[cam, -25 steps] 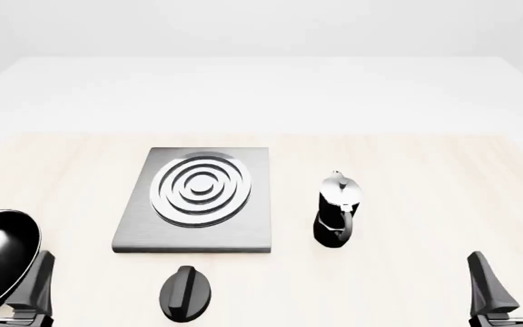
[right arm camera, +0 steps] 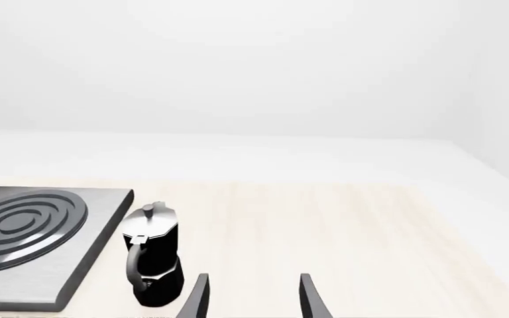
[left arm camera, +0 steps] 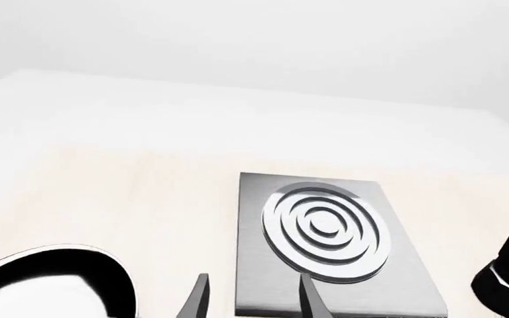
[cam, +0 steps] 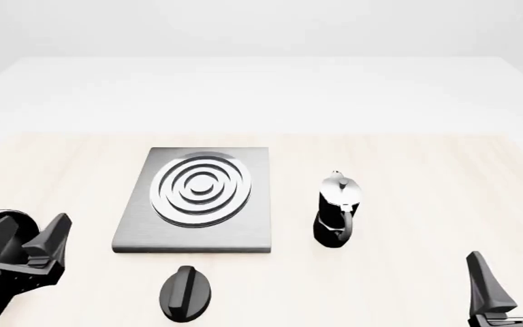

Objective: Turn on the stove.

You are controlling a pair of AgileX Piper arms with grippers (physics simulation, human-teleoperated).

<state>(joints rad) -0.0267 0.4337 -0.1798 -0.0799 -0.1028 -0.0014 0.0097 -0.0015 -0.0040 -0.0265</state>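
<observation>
The stove is a flat brushed-grey plate with a ring burner [cam: 198,197] in the middle of the table. Its black oval knob [cam: 186,293] lies apart, just in front of the plate. The plate also shows in the left wrist view [left arm camera: 325,232] and the right wrist view [right arm camera: 34,232]; the knob shows in neither. My left gripper [cam: 33,228] is open and empty at the near left, well left of the knob and tilted towards the plate. My right gripper [cam: 513,279] is open and empty at the near right.
A black-and-silver moka pot [cam: 339,211] stands upright right of the plate; it also shows in the right wrist view [right arm camera: 153,262]. A black frying pan [left arm camera: 51,285] lies at the near left, mostly hidden behind my left gripper in the front view.
</observation>
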